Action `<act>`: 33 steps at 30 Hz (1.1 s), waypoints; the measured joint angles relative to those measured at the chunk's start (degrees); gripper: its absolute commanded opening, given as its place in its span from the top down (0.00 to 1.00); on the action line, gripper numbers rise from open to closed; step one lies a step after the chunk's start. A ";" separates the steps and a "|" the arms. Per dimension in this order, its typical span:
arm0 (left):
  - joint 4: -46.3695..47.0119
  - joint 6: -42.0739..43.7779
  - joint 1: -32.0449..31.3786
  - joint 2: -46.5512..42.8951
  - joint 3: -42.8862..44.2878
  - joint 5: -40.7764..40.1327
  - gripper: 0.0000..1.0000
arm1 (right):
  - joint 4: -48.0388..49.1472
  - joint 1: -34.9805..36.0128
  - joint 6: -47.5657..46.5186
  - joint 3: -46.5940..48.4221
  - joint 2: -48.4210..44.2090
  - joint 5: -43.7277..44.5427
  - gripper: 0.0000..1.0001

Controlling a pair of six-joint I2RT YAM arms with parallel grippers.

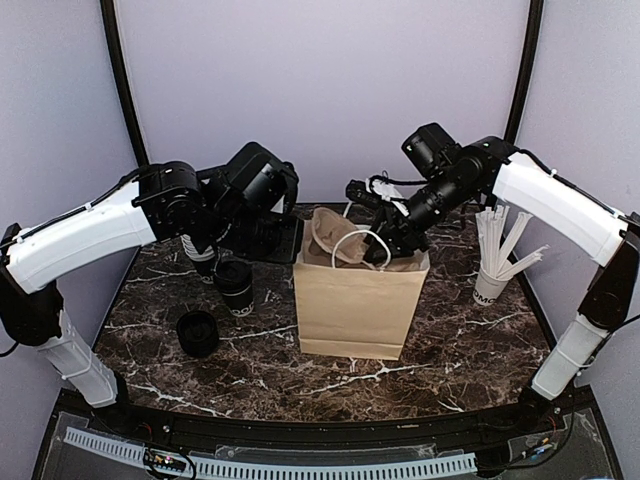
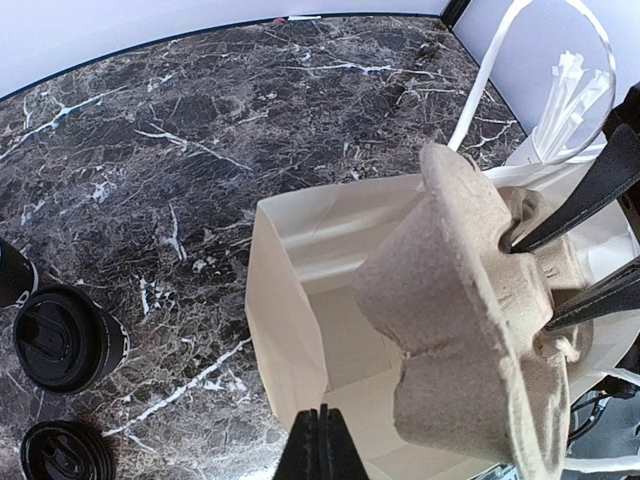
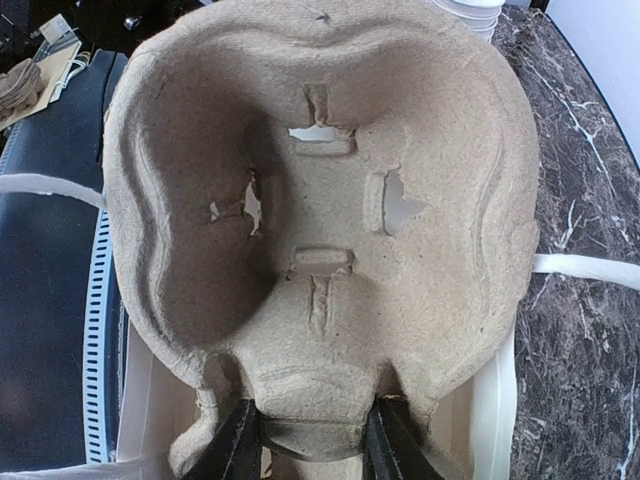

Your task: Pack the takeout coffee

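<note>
The bench top [image 1: 450, 350] is dark brown marble veined with white, with a black rim along its near edge. A brown paper bag [image 1: 350, 315] stands upright on it about midway between the left and right edges, its mouth open. Left of the bag and apart from it stands the takeout coffee [image 1: 237, 288], a small black cup with its black lid on. Farther toward the near left corner sits a lower round black lidded piece [image 1: 197, 333]; whether it is a cup or only lids cannot be told. Close to the right edge stands a white cup of white stirrers [image 1: 490, 285].
</note>
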 measured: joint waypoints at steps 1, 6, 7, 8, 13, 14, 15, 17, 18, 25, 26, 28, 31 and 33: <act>0.02 0.00 0.00 0.00 0.00 -0.02 1.00 | -0.17 0.24 -0.02 0.00 0.00 0.20 0.67; 0.44 0.02 0.00 -0.02 -0.02 0.00 1.00 | -0.50 1.18 0.98 0.00 0.09 2.56 0.68; 0.87 0.04 0.00 -0.02 -0.09 0.02 1.00 | -0.48 1.44 1.53 0.00 0.11 3.41 0.69; 1.25 0.07 0.00 -0.09 -0.15 0.07 1.00 | -0.46 1.68 2.23 0.00 0.13 4.31 0.69; 3.21 0.31 0.00 -0.46 -0.90 0.42 1.00 | 0.00 3.04 5.09 0.11 0.15 9.03 0.70; 3.54 0.33 0.00 -0.46 -0.90 0.50 1.00 | -0.17 3.39 5.53 0.39 0.24 9.88 0.70; 3.78 0.35 0.00 -0.46 -0.92 0.55 1.00 | -0.46 3.67 5.88 0.81 0.46 10.54 0.70; 4.42 0.42 0.00 -0.52 -1.16 0.74 1.00 | -1.42 4.26 6.38 2.43 1.33 11.96 0.71; 4.66 0.46 0.00 -0.55 -1.40 0.79 1.00 | -2.19 4.52 6.54 3.43 1.97 12.63 0.71; 5.81 0.46 0.02 -0.98 -3.02 0.92 1.00 | -7.30 5.84 6.69 7.82 5.62 16.09 0.71; 5.92 0.48 0.02 -1.09 -3.19 0.85 1.00 | -8.09 5.88 6.69 7.87 5.70 16.41 0.71; 6.27 0.48 0.02 -1.29 -3.43 0.85 1.00 | -10.10 5.95 6.69 7.87 5.92 16.96 0.71; 6.51 0.50 0.02 -1.51 -3.63 0.85 1.00 | -12.31 5.99 6.67 7.87 6.03 17.84 0.71; 6.80 0.57 0.02 -1.70 -3.78 0.85 1.00 | -13.68 5.99 6.67 8.02 6.03 18.25 0.71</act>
